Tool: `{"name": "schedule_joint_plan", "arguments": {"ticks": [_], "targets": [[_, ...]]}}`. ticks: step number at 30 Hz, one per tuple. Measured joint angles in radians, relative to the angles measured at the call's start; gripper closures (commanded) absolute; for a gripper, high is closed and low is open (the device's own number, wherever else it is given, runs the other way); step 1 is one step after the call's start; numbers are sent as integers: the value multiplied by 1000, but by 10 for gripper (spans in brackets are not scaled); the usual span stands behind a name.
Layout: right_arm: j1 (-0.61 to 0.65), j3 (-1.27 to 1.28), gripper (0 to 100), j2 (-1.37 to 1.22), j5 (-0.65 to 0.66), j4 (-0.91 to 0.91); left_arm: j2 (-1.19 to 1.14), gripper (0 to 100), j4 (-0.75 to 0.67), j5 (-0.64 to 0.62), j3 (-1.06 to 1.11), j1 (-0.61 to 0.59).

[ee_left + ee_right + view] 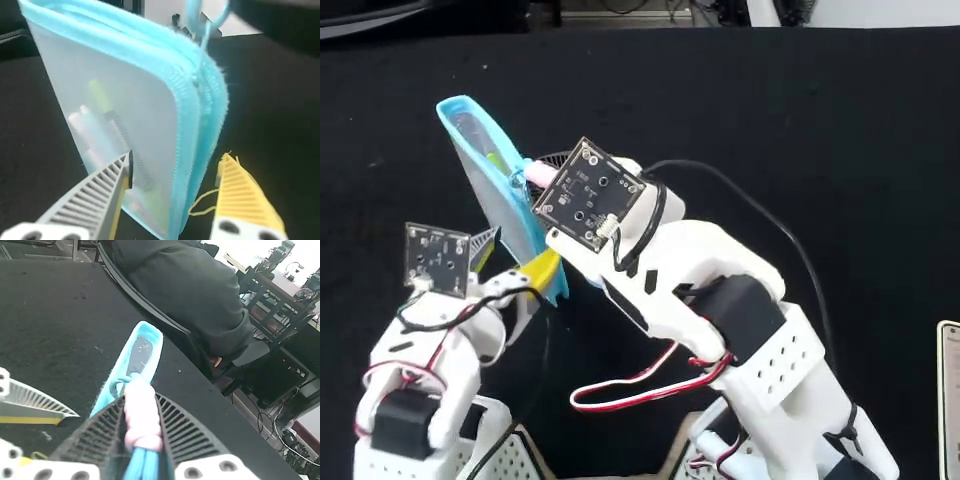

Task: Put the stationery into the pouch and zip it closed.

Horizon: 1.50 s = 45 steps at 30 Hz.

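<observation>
Black counter (820,120) beneath the upright pouch (500,190), stationery (100,125) inside. Left gripper (175,165) is open by its lower end; right gripper (140,399) clenches the zipper pull (141,422) (pink). Zipping step, seemingly; next needs a steady pull along the teeth.

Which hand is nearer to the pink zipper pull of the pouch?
Right. The right hand is shut on the pink zipper pull; the left hand is at the pouch's near end, apart.

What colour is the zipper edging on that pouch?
Light blue; the zipper edging shows best in the left wrist view.
</observation>
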State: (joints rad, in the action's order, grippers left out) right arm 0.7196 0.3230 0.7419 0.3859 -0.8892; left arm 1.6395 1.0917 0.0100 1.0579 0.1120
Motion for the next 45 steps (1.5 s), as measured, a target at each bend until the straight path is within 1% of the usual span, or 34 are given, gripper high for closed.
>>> {"name": "schedule_joint_plan", "arguments": {"ticks": [3, 6, 10, 13, 29, 36, 40, 45], "targets": [[0, 0, 988, 0, 0, 0, 0, 726, -74, -2, 60, -3], [0, 0, 988, 0, 0, 2, -2, 726, -109, -5, 87, -26], [0, 0, 988, 0, 0, 2, 0, 726, -118, -12, 89, -97], [0, 0, 988, 0, 0, 2, 0, 726, -120, -29, 89, -124], [5, 0, 988, 0, 0, 2, 0, 726, -133, -49, 91, -137], [32, 2, 988, -2, 0, 2, 0, 726, -144, -49, 91, -224], [37, 49, 988, 0, 0, -3, -8, 726, -146, -49, 91, -292], [37, 126, 988, 0, -2, -3, -6, 726, -146, -49, 91, -308]]}}
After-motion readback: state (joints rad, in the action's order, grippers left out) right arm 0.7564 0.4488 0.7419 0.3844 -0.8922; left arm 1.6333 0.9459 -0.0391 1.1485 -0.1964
